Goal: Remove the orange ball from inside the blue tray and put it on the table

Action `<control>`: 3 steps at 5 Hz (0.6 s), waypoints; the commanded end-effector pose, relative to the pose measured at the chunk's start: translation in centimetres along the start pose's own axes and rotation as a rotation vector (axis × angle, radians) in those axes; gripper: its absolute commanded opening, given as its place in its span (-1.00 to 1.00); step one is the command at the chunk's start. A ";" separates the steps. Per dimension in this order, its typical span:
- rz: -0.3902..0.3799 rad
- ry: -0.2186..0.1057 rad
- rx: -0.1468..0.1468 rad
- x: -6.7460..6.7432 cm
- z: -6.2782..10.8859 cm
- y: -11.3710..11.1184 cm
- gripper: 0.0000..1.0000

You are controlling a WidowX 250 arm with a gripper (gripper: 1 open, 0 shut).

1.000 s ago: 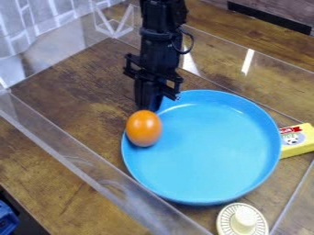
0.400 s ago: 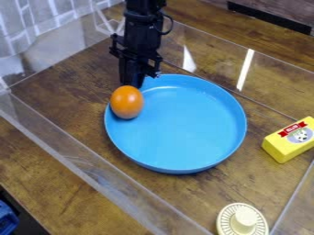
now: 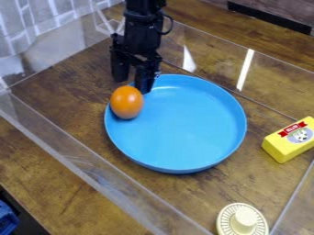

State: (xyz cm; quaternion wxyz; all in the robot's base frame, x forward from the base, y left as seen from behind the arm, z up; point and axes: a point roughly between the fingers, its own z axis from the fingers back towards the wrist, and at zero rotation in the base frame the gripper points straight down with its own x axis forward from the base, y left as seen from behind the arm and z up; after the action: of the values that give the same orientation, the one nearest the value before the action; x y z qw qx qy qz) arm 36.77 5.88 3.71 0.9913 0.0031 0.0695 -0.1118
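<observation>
The orange ball (image 3: 125, 102) sits at the left edge of the blue tray (image 3: 196, 138). It looks like it rests right on the rim there, partly over the tray and partly over the wood, but it is hard to tell if it lies inside the rim or on top of it. The ball is round, smooth and bright, and much smaller than the tray.

The blue tray is a big round dish with a low raised rim. Its inside is bare and shiny. It lies flat on the counter (image 3: 73, 83), which is dark brown wood with a clear glossy cover over it.

Just behind the ball stands the black gripper (image 3: 132, 81). It points straight down. Its fingers (image 3: 119, 72) are spread apart and hold nothing. Their tips are just above and behind the ball, very near it, and there is a small gap between them and the ball. The dark arm goes up from there and out of the top of the picture.

To the right of the tray, apart from it, lies a yellow block (image 3: 292, 139) with a red and white label. Near the bottom edge sits a small cream disc (image 3: 249, 221), partly cut off.
</observation>
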 end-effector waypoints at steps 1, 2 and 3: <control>0.023 -0.047 0.022 0.1 1.4 1.4 1.00; 0.024 -0.038 0.021 0.1 0.6 1.6 1.00; 0.025 -0.031 0.019 0.1 0.0 1.7 1.00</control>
State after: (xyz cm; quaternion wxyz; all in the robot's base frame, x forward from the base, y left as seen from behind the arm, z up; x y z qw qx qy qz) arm 36.85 6.74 2.48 0.9915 0.0065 0.0722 -0.1076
